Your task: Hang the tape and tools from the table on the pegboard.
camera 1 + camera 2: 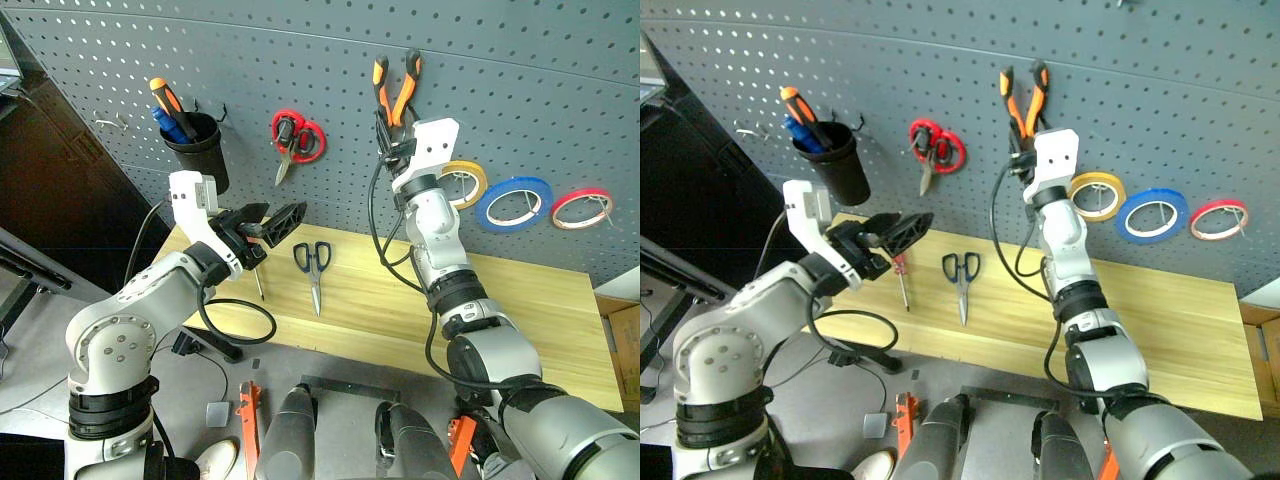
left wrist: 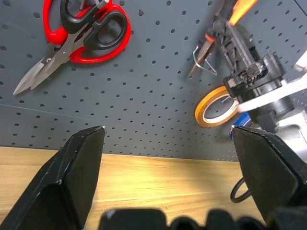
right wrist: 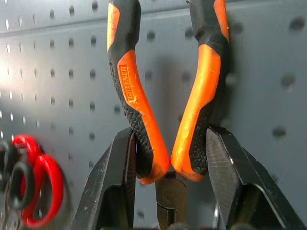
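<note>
The table [image 1: 520,300] bears scissors [image 1: 315,266] and perhaps a screwdriver [image 1: 903,279].

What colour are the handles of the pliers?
Orange and black; the pliers show best in the right wrist view.

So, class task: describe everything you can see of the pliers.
The pliers have orange-and-black, rubbery-looking handles, curved and spread at the top. They stand upright against the pegboard, handles up, dark metal head down. The right gripper is shut on them, its black fingers pressing the handles' lower ends from outside.
</note>
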